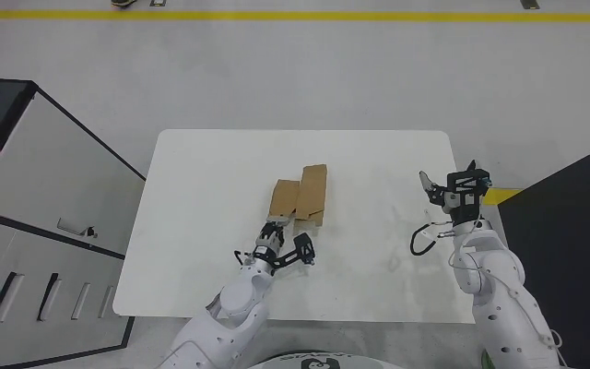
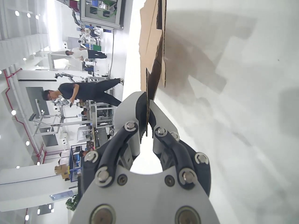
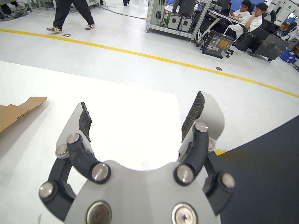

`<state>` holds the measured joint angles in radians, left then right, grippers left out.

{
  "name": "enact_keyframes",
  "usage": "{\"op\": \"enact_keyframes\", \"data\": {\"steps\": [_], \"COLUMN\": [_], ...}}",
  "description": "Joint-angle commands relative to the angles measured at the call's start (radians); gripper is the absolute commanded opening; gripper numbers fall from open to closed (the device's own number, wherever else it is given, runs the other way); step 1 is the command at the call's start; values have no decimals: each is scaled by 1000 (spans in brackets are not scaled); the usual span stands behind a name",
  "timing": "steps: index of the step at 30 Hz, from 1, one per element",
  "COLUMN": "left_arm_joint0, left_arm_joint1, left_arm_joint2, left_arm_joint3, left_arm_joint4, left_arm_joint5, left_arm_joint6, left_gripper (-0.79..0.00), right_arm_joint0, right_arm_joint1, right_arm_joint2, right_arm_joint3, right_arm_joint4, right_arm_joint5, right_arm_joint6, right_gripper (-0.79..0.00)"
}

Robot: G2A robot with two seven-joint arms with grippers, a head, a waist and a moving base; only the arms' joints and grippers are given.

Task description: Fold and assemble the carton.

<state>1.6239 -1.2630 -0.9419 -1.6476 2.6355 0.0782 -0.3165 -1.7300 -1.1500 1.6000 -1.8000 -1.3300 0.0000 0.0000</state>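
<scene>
The left gripper (image 2: 147, 115) has its jaws pinched on the near edge of the flattened cardboard carton (image 2: 151, 36). The carton stretches away from the jaws, its long axis running from the robot toward the far side, near the middle of the white table (image 1: 203, 184). The right gripper (image 3: 140, 108) hangs with jaws wide apart, holding nothing, well off by the table's right edge, so the left arm is nearer. Beyond lie a pale floor (image 1: 277, 74) and a yellow line (image 1: 369, 16)
</scene>
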Motion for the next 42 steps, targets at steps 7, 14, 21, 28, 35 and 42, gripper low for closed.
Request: {"op": "enact_keyframes", "data": {"steps": [7, 14, 21, 28, 35, 42], "left_arm_joint0": [42, 72, 76, 66, -60, -141], "left_arm_joint1": [10, 15, 15, 21, 116, 213], "left_arm_joint2": [-22, -27, -29, -27, 36, 194], "left_arm_joint3": [-91, -138, -140, -137, -110, -126], "left_arm_joint4": [108, 259, 261, 436, 436, 436], "left_arm_joint5": [28, 56, 63, 75, 71, 36], "left_arm_joint6": [14, -7, -12, -10, 18, -99], "left_gripper": [-785, -785, -785, -785, -785, -785], "right_arm_joint0": [0, 0, 0, 0, 0, 0], "right_arm_joint1": [0, 0, 0, 0, 0, 0], "right_arm_joint2": [0, 0, 0, 0, 0, 0], "right_arm_joint3": [0, 0, 0, 0, 0, 0], "right_arm_joint4": [0, 0, 0, 0, 0, 0], "right_arm_joint5": [0, 0, 0, 0, 0, 0], "right_arm_joint6": [0, 0, 0, 0, 0, 0], "right_gripper": [0, 0, 0, 0, 0, 0]}}
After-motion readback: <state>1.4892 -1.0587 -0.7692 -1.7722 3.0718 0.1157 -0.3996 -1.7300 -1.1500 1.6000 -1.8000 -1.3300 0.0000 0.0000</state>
